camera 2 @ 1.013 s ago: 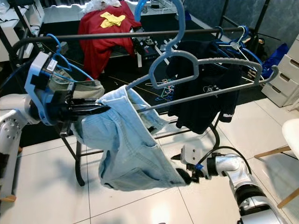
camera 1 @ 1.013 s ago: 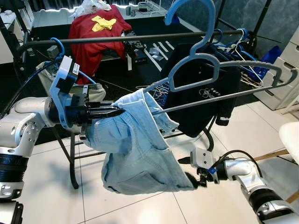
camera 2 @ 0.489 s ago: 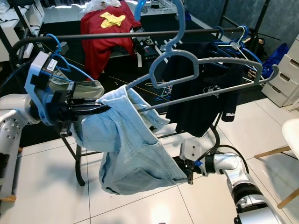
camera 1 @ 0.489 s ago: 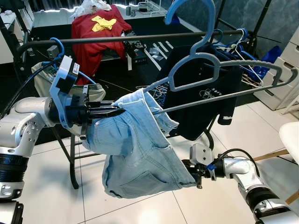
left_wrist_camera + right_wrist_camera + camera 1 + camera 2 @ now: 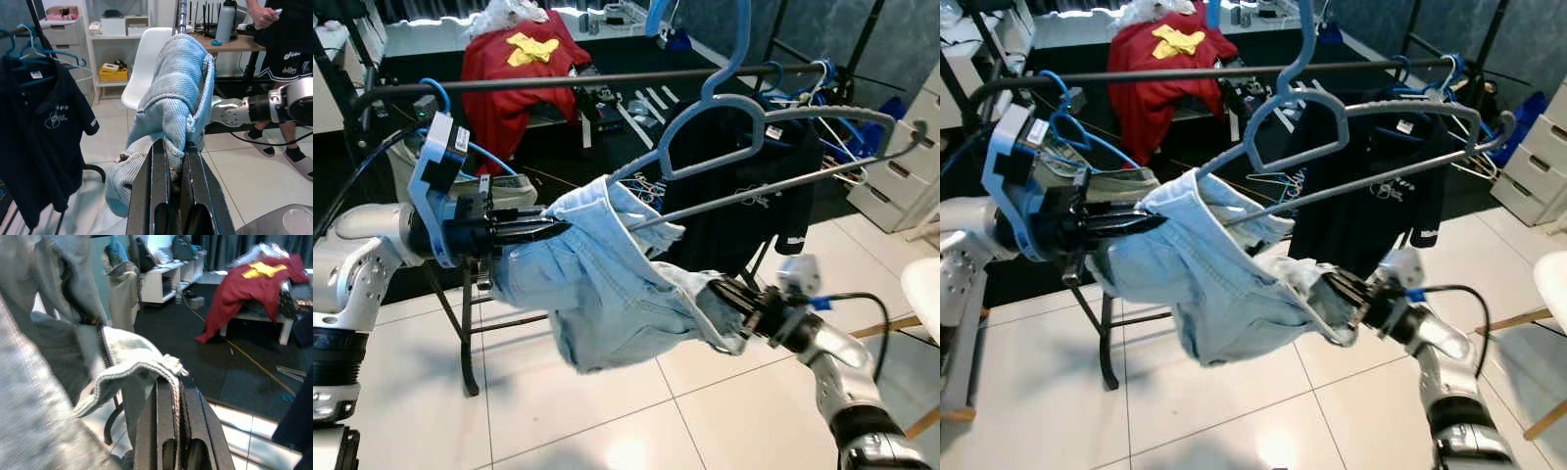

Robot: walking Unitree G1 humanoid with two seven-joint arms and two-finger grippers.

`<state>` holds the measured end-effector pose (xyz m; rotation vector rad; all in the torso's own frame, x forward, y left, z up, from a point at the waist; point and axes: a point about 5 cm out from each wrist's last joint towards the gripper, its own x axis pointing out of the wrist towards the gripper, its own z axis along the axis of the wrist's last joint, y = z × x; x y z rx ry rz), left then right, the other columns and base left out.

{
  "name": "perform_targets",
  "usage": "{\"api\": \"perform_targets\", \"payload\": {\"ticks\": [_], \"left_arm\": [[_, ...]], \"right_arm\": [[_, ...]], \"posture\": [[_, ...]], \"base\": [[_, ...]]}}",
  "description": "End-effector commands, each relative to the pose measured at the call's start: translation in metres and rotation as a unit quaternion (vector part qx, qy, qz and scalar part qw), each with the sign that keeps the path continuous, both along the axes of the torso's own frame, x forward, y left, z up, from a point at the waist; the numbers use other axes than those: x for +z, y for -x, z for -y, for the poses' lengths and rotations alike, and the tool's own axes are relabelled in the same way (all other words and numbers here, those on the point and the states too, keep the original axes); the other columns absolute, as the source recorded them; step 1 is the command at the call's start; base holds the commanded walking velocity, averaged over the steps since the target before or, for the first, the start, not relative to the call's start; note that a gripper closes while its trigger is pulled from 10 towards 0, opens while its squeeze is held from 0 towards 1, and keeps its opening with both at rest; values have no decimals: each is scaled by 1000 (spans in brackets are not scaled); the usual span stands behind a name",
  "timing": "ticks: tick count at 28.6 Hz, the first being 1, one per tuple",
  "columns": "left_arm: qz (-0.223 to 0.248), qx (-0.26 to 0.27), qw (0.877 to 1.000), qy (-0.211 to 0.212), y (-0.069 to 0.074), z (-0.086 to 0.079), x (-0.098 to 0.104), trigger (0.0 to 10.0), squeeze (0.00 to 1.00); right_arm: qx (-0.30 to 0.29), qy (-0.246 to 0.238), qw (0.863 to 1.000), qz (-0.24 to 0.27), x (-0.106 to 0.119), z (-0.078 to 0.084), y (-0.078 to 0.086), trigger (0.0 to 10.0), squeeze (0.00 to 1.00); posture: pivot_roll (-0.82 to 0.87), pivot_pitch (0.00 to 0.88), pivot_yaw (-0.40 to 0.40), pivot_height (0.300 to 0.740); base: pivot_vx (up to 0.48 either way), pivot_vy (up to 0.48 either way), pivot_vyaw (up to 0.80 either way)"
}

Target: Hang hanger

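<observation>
A grey-blue plastic hanger [image 5: 822, 112] hovers in front of the black clothes rail [image 5: 558, 81], its hook [image 5: 729, 49] rising past the rail. Light denim shorts [image 5: 597, 284] are draped over the left end of the hanger's lower bar. My left gripper [image 5: 558, 228] is shut on the denim at that end; the left wrist view shows the cloth [image 5: 181, 93] bunched over the closed fingers [image 5: 159, 196]. Lower right, my right gripper [image 5: 720, 294] is shut on the shorts' waistband [image 5: 142, 362] and holds it raised.
A black shirt [image 5: 744, 211] and several blue hangers [image 5: 818, 78] hang on the rail's right half. A red garment [image 5: 514, 69] lies on furniture behind. White drawers [image 5: 911, 147] stand at right, a white chair [image 5: 146, 63] nearby. A person [image 5: 283, 49] stands by a table.
My right gripper has risen and pulled the shorts' waistband up to the right, so the denim now stretches sideways instead of hanging. The hanger has tipped and shifted slightly upward.
</observation>
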<state>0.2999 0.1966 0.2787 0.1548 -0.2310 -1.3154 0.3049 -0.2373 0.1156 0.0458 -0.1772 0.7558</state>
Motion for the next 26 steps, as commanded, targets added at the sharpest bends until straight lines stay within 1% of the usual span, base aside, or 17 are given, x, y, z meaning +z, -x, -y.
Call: {"api": "perform_targets", "payload": {"ticks": [1,2,3,6,7,8,9,10,11,13,16,17,20,22,24,25,26], "left_arm": [[8,-2,1000,-2,2,-1,2,0,0],[4,-1,1000,-10,2,-2,0,0,0],[4,-1,1000,-10,2,-2,0,0,0],[0,0,1000,-28,1,-3,-5,0,0],[0,0,1000,-28,1,-3,-5,0,0],[-5,-2,999,-42,1,-2,-9,0,0],[-5,-2,999,-42,1,-2,-9,0,0],[-9,-5,998,-61,1,-2,-15,0,0],[-9,-5,998,-61,1,-2,-15,0,0],[-20,-10,995,-97,1,-2,-24,0,0],[-25,-11,994,-106,1,-2,-27,0,0],[-28,-13,992,-119,0,-2,-29,0,0],[-31,-11,990,-137,0,-2,-33,0,0],[-32,3,985,-168,-4,-3,-38,0,0],[-32,3,985,-168,-4,-3,-38,0,0],[-36,10,983,-182,-5,-4,-41,0,0],[-36,10,983,-182,-5,-4,-41,0,0]], "right_arm": [[-18,-50,999,-3,3,8,6,0,0],[-32,-83,996,-6,6,15,11,0,0],[-32,-83,996,-6,6,15,11,0,0],[-59,-142,988,-7,14,27,17,0,0],[-59,-142,988,-7,14,27,17,0,0],[-81,-176,981,-2,22,37,17,0,0],[-81,-176,981,-2,22,37,17,0,0],[-112,-214,970,5,34,51,16,0,0],[-112,-214,970,5,34,51,16,0,0],[-160,-258,953,8,57,82,13,0,0],[-173,-269,947,8,63,90,13,0,0],[-187,-282,941,14,71,99,12,0,0],[-193,-287,938,17,79,106,12,0,0],[-178,-270,946,5,89,110,13,0,0],[-178,-270,946,5,89,110,13,0,0],[-162,-254,954,-7,90,108,14,0,0],[-162,-254,954,-7,90,108,14,0,0]], "posture": [[-184,128,-18,740],[-188,128,-15,740],[-188,128,-15,740],[-195,129,-11,740],[-195,129,-11,740],[-198,130,-8,740],[-198,130,-8,740],[-203,131,-6,740],[-203,131,-6,740],[-206,131,-5,740],[-206,131,-5,740],[-210,131,-4,740],[-210,130,-5,740],[-210,130,-7,740],[-210,130,-7,740],[-210,128,-9,740],[-210,128,-9,740]], "base": [[0,0,0],[0,0,0],[0,0,0],[0,0,0],[0,0,0],[0,0,0],[0,0,0],[0,0,0],[0,0,0],[0,0,0],[0,0,0],[0,0,0],[0,0,0],[0,0,0],[0,0,0],[0,0,0],[0,0,0]]}}
